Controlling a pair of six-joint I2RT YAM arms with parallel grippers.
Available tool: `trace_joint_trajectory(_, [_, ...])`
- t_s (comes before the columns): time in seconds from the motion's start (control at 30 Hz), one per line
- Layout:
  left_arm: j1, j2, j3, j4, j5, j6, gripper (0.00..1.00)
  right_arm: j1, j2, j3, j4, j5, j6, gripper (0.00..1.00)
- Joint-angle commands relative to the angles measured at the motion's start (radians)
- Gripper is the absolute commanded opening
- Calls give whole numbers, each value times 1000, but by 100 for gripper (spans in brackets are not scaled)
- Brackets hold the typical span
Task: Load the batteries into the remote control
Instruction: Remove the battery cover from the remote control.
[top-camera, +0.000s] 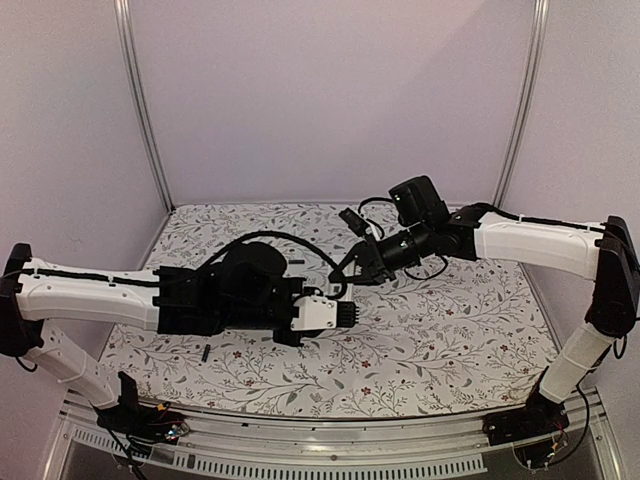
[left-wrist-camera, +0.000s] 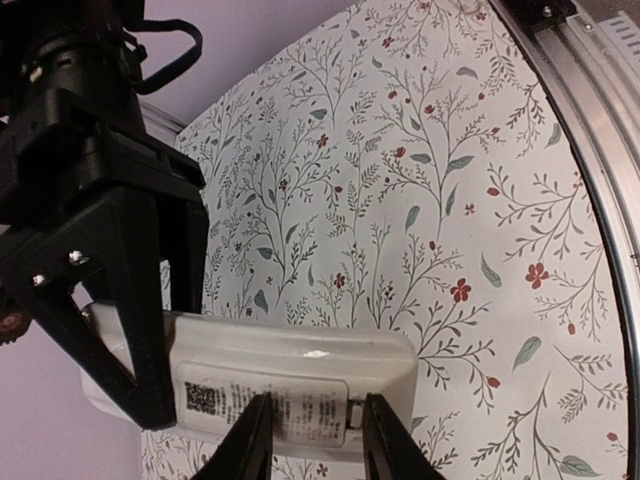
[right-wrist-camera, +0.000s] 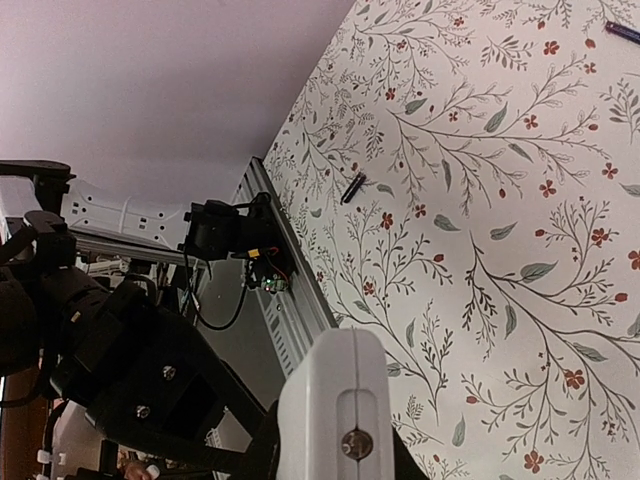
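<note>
top view: remote control (top-camera: 322, 312) held off the mat (top-camera: 450, 340) at frame centre, long axis roughly front-back. one of the batteries (top-camera: 204, 352) lies loose, lower left.
left wrist: left gripper (left-wrist-camera: 310, 440) part open at the remote's labelled back, right gripper (left-wrist-camera: 165, 360) clamped on its left end.
right wrist: both batteries loose on the mat, upper frame. nothing loaded yet, i'd say.

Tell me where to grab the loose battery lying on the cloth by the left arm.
Take the battery around its middle, coming straight down from above and pinching across its width. It is a slim cylinder lying flat on the cloth, so its long sides are probably easiest to pinch.
</note>
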Motion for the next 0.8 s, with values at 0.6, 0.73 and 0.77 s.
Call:
trace_joint_trajectory(0.6, [-30,-36,-49,159,-147,115,25,-1,32,-12,74,-101,63,0])
trace_joint_trajectory(0.73, [-41,-40,-53,161,-158,123,24,-7,35,-13,75,-101,64,0])
trace_joint_trajectory(0.77, [-42,-42,-55,161,-161,124,24,-8,38,-12,77,-103,66,0])
